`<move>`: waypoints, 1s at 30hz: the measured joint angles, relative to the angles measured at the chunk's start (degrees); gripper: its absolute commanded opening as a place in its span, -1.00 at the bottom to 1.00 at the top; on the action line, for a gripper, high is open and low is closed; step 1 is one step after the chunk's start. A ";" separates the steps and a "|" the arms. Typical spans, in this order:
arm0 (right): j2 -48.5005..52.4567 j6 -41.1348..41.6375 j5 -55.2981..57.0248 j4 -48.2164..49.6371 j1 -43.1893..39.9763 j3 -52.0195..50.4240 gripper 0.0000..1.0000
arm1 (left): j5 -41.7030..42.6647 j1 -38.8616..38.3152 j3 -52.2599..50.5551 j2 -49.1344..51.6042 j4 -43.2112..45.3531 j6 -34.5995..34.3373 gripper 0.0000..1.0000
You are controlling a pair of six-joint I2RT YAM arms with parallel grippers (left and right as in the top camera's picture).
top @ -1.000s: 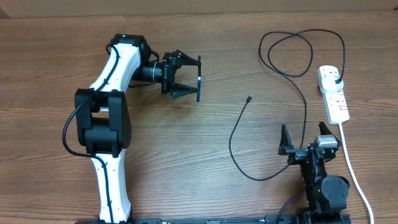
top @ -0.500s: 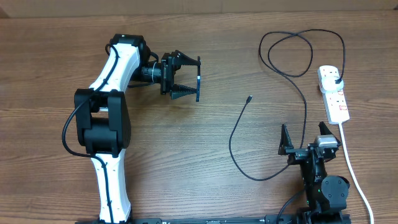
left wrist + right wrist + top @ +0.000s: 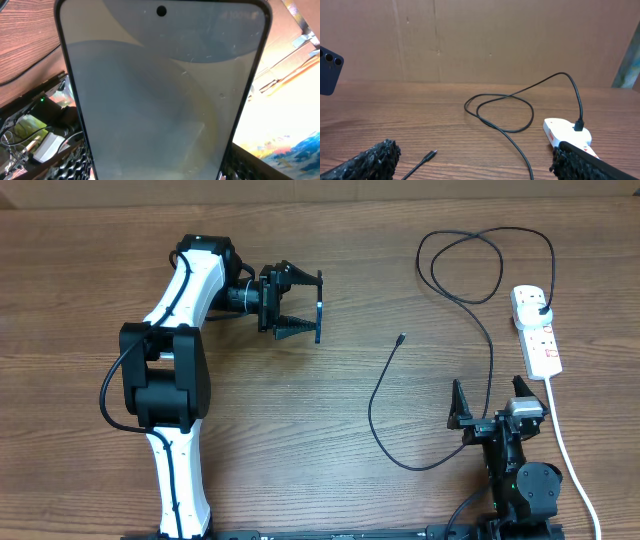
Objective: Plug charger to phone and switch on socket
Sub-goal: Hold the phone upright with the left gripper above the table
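At mid-table, the charger tip [image 3: 401,338] is lying pointing up-table, nearer the right gripper [image 3: 489,408], whose fingers are gaping empty; the left gripper [image 3: 312,306] is clamping the phone [image 3: 320,320] on edge, well to its left.

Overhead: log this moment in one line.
left gripper: shut on phone, lifted | right gripper: open, empty | charger: tip loose on table, plug in socket
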 measured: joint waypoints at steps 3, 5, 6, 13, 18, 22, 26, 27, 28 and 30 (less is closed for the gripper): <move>0.00 -0.02 0.00 -0.02 0.00 0.00 1.00 | 0.00 0.00 0.00 0.00 0.00 0.02 0.59; 0.00 0.02 0.00 0.00 0.00 0.00 1.00 | 0.00 0.00 0.00 0.00 -0.13 0.02 0.59; 0.00 -0.02 0.00 0.00 0.00 0.00 1.00 | 0.00 0.00 0.00 0.00 -0.28 0.02 0.59; 0.00 -0.02 0.00 0.00 0.00 0.00 1.00 | 0.00 0.00 0.00 0.00 -0.48 0.02 0.59; 0.00 -0.02 -0.02 -0.02 0.00 0.00 1.00 | 0.00 0.02 0.00 0.00 -0.48 0.02 0.59; 0.00 0.00 0.00 0.00 0.00 0.00 1.00 | 0.00 0.02 0.00 0.00 -0.50 0.02 0.59; 0.00 0.00 0.02 -0.02 0.00 0.00 1.00 | 0.00 0.02 0.00 0.00 -0.72 0.02 0.59; 0.00 -0.02 0.00 0.00 0.00 0.00 1.00 | 0.00 0.02 0.00 0.00 -0.74 0.02 0.58; 0.00 -0.02 0.00 -0.02 0.00 0.00 1.00 | 0.00 0.02 0.00 0.00 -0.74 0.02 0.58; 0.00 0.00 0.00 -0.02 0.00 0.00 1.00 | 0.00 0.02 0.00 0.00 -0.74 0.02 0.58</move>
